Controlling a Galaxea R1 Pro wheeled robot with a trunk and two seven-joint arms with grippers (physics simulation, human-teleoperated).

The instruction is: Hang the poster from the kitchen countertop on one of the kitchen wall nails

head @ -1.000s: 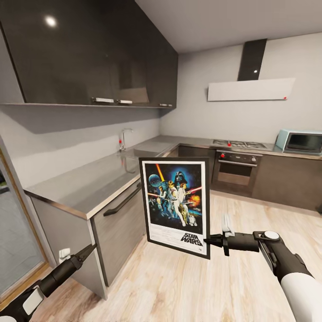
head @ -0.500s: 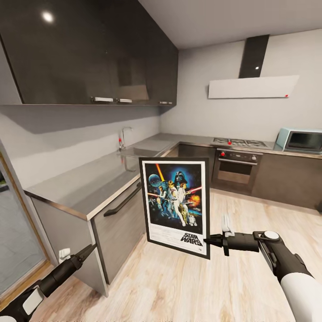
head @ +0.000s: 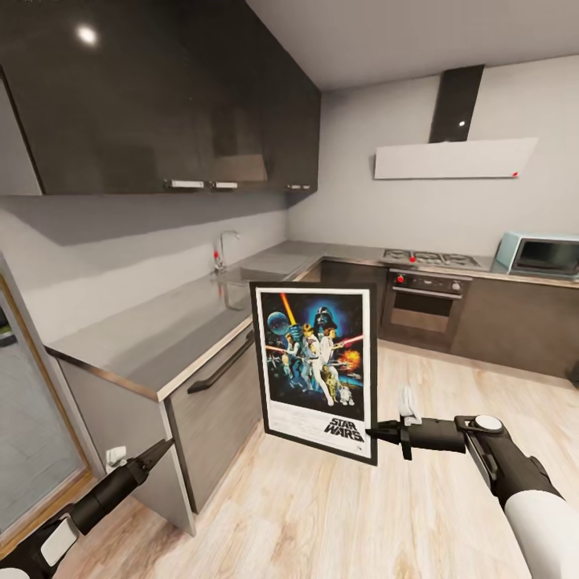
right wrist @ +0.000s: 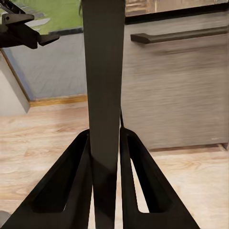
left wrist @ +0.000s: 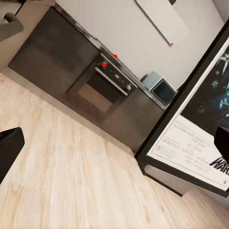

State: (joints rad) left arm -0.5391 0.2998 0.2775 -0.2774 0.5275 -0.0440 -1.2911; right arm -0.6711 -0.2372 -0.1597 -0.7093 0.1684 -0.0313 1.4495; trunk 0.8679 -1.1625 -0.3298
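Poster (head: pixel 316 368) is off the table (head: pixel 153 338), held upright in mid-air over the wooden floor (head: pixel 322 515), just out from the dark cabinet fronts; its long axis runs vertical, picture face toward the robot's head, "STAR WARS" logo at the bottom.

Right gripper (head: pixel 376 433) has it by the lower right corner; right wrist view shows the two fingers (right wrist: pixel 76 181) pressed onto the frame edge (right wrist: pixel 102 95) from either side, pinching it; so the whole sheet stands up and to the left of the pinch, most of its length above the grip.

Left gripper (head: pixel 158 452) hangs low beside the cabinet end, well apart from the poster; left wrist view catches a dark finger (left wrist: pixel 9 150) at one border and another at the far border, gap wide between them, fingers spread, nothing held.

Background: sink and chrome tap (head: pixel 223 249) along the left run of the table; oven (head: pixel 425 310) and hob on the far wall, extractor hood (head: pixel 450 159) above, pale blue microwave (head: pixel 539 255) at the right.

No wall nail that I can make out from here; too small or out of sight.

Judgement: pick-up done, carry underway; hanging will turn on bringing the poster's top edge, the end farthest from the fingers, up to a nail; right arm does it, corner grip may let the frame swing.
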